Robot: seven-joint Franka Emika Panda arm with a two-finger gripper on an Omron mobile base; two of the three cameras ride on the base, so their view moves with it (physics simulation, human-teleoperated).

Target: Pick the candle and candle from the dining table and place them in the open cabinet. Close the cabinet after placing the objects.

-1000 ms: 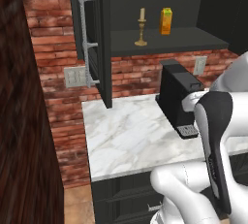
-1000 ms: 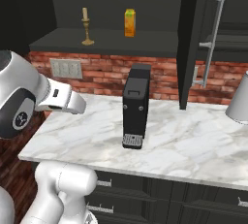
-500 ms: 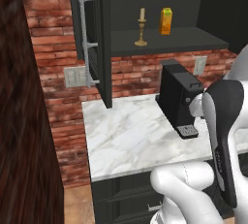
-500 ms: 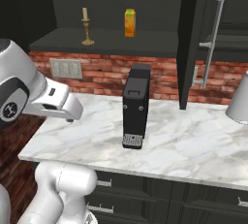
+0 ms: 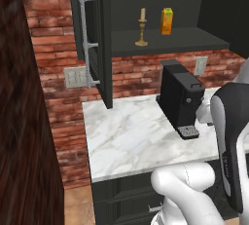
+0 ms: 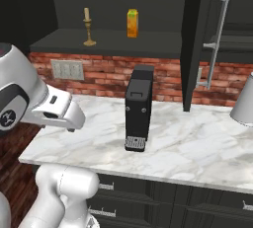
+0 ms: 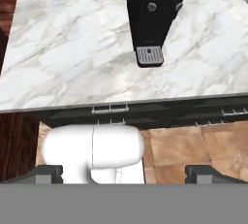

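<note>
The arm [image 5: 232,141] swings back and lower over the second, its dark forearm now covering less of the worktop [image 5: 131,136] edge.

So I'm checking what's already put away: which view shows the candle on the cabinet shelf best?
The left base view: the candle stands there, beside the orange carton. The right base view shows it about the same size.

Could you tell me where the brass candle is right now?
The brass candle stands on the open cabinet's shelf, left of the orange carton, above the black coffee machine.
</note>
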